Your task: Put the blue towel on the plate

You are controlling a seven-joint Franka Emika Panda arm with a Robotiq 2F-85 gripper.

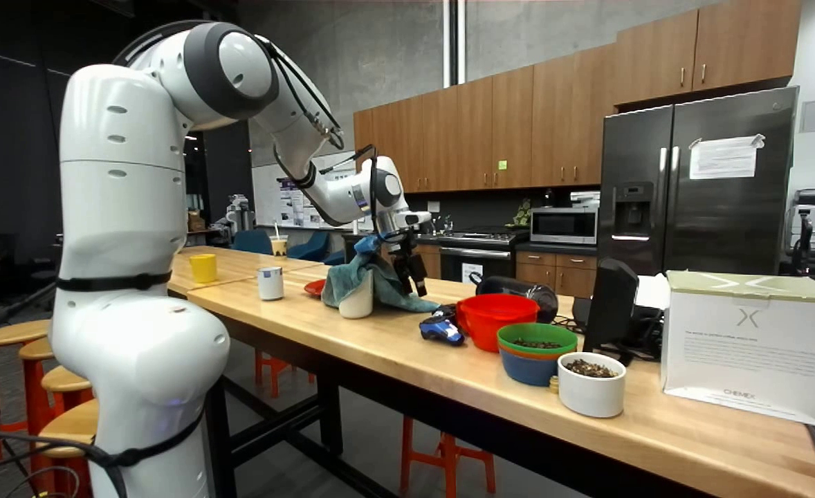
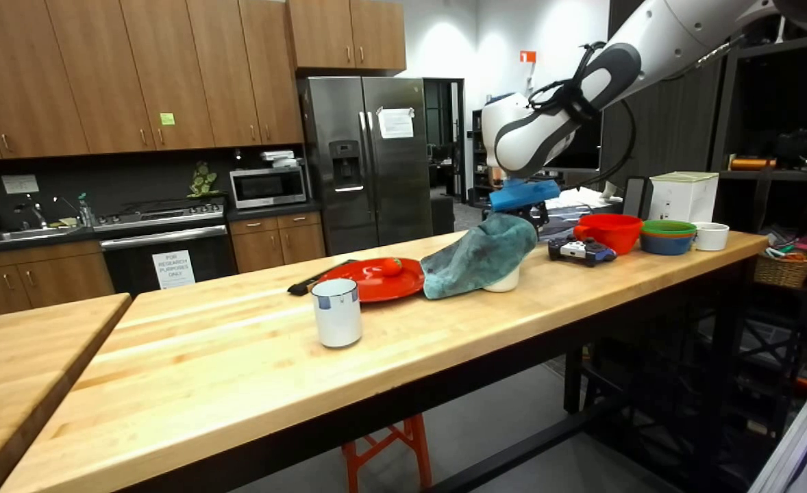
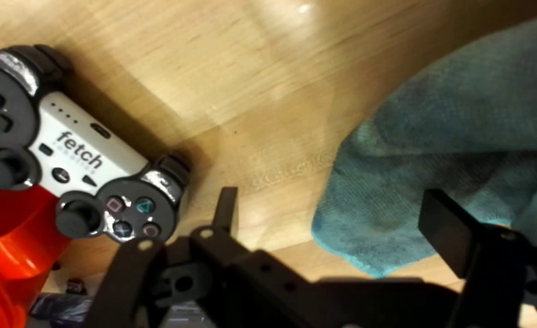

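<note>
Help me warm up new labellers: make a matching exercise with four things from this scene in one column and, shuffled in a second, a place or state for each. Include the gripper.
Column one
1. blue towel
2. plate
3. game controller
4. gripper

Column two
A. right next to a red container
B. open, its jaws apart
C. draped over a pale object
D. with a small red item on it

Right pairs: 1-C, 2-D, 3-A, 4-B.

Wrist view: towel cropped right, controller cropped left. White container partly hidden by towel.
</note>
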